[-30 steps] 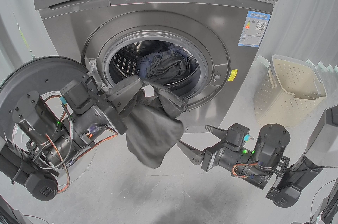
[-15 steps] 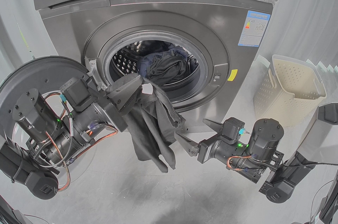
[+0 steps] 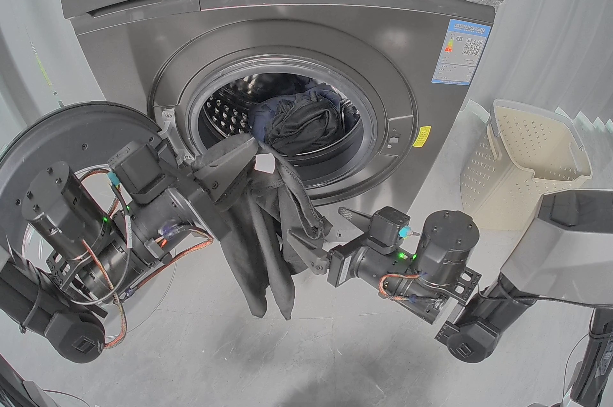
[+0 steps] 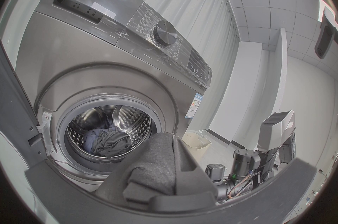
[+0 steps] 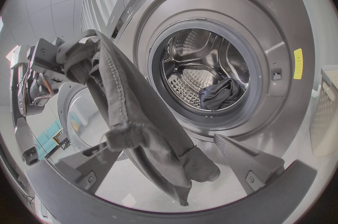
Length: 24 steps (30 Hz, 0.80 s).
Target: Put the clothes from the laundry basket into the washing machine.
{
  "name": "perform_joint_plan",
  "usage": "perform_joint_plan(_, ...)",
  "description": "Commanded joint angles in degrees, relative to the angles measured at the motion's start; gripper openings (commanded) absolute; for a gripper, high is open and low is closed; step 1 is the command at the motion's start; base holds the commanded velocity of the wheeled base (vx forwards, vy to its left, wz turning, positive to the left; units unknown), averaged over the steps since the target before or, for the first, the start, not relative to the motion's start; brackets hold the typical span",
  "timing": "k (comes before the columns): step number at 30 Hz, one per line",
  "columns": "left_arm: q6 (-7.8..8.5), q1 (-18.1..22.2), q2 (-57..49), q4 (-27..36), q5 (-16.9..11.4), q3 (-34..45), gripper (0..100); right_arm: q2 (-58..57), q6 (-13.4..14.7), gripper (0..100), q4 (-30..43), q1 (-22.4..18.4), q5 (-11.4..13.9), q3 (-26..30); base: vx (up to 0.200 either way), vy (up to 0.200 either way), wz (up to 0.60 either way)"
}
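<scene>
Now | my right pincer [image 3: 322, 230] is sliding in since a second ago, gaping either side of the hanging garment [image 3: 268, 236] | my left pincer [image 3: 239, 162] is still clenching its top just outside the drum [image 3: 281, 108] | looking like a two-armed stuff-in next.

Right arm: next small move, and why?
Probably shut the right gripper on the dark garment. Its open fingers sit either side of the hanging cloth, which the left gripper holds at the opening of the washing machine with most dangling below the rim. A second grip should help lift it in.
</scene>
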Motion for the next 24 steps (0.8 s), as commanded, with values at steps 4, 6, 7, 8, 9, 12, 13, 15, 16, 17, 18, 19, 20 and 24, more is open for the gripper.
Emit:
perform_joint_plan(4, -0.03, 0.08, -0.08, -0.03, 0.01, 0.20, 0, 6.58, -0.09, 100, -0.07, -0.26, 0.35, -9.31, 0.000, 0.000, 0.00)
perform_joint_plan(6, -0.03, 0.08, 0.01, -0.03, 0.01, 0.29, 0, 7.11, -0.09, 100, -0.42, -0.34, 0.35, -10.27, 0.000, 0.000, 0.00)
perform_joint_plan(7, -0.03, 0.08, 0.10, -0.03, 0.01, 0.29, 0, 7.20, 0.00, 0, -0.86, -0.34, 0.35, -10.54, 0.000, 0.000, 0.00)
perform_joint_plan(8, -0.03, 0.08, 0.18, -0.03, 0.01, 0.20, 0, 7.29, 0.00, 0, -1.22, -0.34, 0.35, -10.63, 0.000, 0.000, 0.00)
perform_joint_plan(9, -0.03, 0.16, 0.27, -0.03, 0.10, 0.20, 0, 7.29, 0.08, 0, -1.57, -0.34, 0.35, -10.71, 0.000, 0.000, 0.00)
perform_joint_plan(12, -0.12, 0.25, 0.54, -0.03, 0.10, 0.20, 0, 6.76, 0.17, 0, -1.83, -0.17, 0.35, -10.71, 0.000, 0.000, 0.00)
perform_joint_plan(13, -0.12, 0.43, 0.71, -0.03, 0.10, 0.29, 0, 6.50, 0.17, 0, -1.83, -0.08, 0.35, -10.54, 0.000, 0.000, 0.00)
perform_joint_plan(15, -0.12, 0.78, 1.24, -0.03, 0.10, 0.20, 0, 5.00, 0.26, 0, -1.83, 0.10, 0.26, -10.01, 0.000, 0.000, 0.00)
perform_joint_plan(16, -0.12, 0.96, 1.50, -0.03, 0.19, 0.11, 0, 3.51, 0.26, 0, -1.83, 0.18, 0.18, -9.31, 0.000, 0.000, 0.00)
perform_joint_plan(17, -0.12, 1.04, 1.50, -0.03, 0.19, 0.11, 0, 3.24, 0.26, 0, -1.83, 0.18, 0.18, -9.13, 0.000, 0.000, 0.00)
perform_joint_plan(18, -0.12, 1.13, 1.94, 0.06, 0.28, -0.07, 0, 0.08, 0.35, 0, -1.83, 0.18, 0.00, -6.85, 0.000, 0.000, 0.00)
perform_joint_plan(19, -0.12, 1.13, 1.94, 0.06, 0.28, -0.07, 0, 0.08, 0.35, 0, -1.83, 0.18, 0.00, -6.85, 0.000, 0.000, 0.00)
perform_joint_plan(20, -0.47, 1.13, 2.47, -0.03, 0.28, -0.07, 0, -3.35, 0.35, 0, -1.66, 0.18, -0.26, -4.47, 0.000, 0.000, 0.00)
perform_joint_plan(24, -1.00, 0.34, 2.82, -0.03, 0.19, 0.81, 0, -9.32, 0.17, 0, -1.66, -0.61, -0.09, 0.54, 0.000, 0.000, 0.00)
